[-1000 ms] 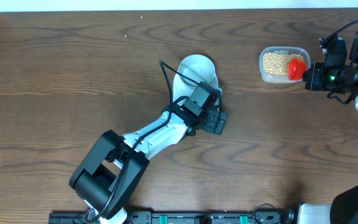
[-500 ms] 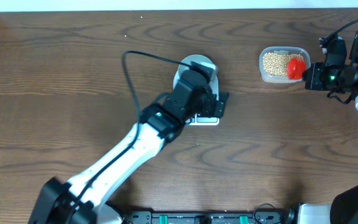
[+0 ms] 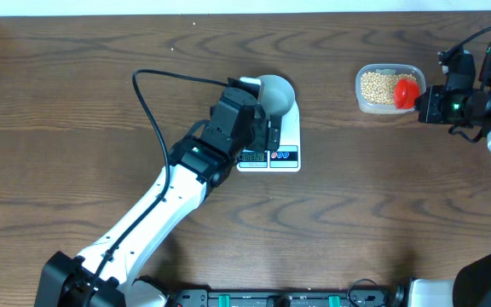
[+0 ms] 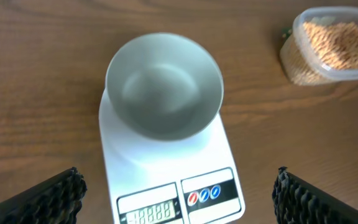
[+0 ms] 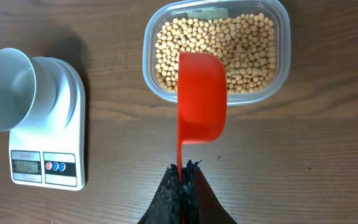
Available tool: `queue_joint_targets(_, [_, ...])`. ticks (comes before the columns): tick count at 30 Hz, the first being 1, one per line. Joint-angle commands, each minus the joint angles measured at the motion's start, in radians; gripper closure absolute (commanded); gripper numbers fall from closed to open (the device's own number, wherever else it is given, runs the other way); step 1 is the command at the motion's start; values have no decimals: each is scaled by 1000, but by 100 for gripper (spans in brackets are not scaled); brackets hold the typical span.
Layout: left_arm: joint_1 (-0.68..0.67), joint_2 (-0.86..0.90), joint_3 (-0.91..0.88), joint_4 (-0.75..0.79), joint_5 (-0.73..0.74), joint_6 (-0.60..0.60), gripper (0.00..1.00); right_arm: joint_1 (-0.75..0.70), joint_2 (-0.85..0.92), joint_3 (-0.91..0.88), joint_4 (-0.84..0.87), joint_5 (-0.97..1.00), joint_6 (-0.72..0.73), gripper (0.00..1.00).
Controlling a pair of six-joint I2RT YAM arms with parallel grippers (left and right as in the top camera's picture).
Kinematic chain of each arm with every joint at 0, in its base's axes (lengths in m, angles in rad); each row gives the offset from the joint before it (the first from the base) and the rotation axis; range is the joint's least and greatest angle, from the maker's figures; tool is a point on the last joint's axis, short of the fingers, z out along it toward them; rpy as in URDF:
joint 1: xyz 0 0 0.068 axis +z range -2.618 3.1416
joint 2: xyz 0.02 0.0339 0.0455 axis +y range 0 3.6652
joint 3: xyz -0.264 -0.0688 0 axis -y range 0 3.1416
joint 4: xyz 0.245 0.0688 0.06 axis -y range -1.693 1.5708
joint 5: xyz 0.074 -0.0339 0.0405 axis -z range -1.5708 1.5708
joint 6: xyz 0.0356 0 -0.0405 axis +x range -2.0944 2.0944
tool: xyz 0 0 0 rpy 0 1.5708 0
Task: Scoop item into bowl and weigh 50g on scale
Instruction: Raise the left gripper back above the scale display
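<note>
Left gripper (image 4: 179, 196): jaws spread fully wide, holding nothing, hovering above the display end of the flat white rectangular digital scale (image 4: 166, 168). Right gripper (image 5: 182, 186): pinched shut on the handle of the red plastic scoop (image 5: 202, 93).

You've got the small round pale blue-white bowl (image 4: 163, 87) sitting on the scale's far end, away from the grey LCD (image 4: 151, 213). The small round beige-yellow beans (image 5: 247, 50) are in the clear rounded-rectangular plastic tub (image 5: 151, 68), well off to the scale's right. The scoop's cup hangs over the tub's near rim and the beans.

Obstructions: from overhead the left arm (image 3: 186, 170) covers the scale's left side and part of the bowl's rim, and its black cable (image 3: 143, 94) loops out left of the scale. Only brown wooden table (image 3: 75, 85) lies between scale and tub.

Count: one scale, one bowl, one tub, one scoop, two arms; beans too many to count.
</note>
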State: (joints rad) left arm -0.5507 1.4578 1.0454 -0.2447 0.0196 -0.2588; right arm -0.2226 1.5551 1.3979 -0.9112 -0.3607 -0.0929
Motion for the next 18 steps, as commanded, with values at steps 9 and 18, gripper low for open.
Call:
queue_joint_targets(9, [5, -3, 14, -40, -13, 111, 1, -5, 1, 12, 2, -13, -17, 99])
queue_joint_targets(18, [6, -20, 14, -71, -9, 211, 1, -5, 1, 12, 2, -13, -17, 99])
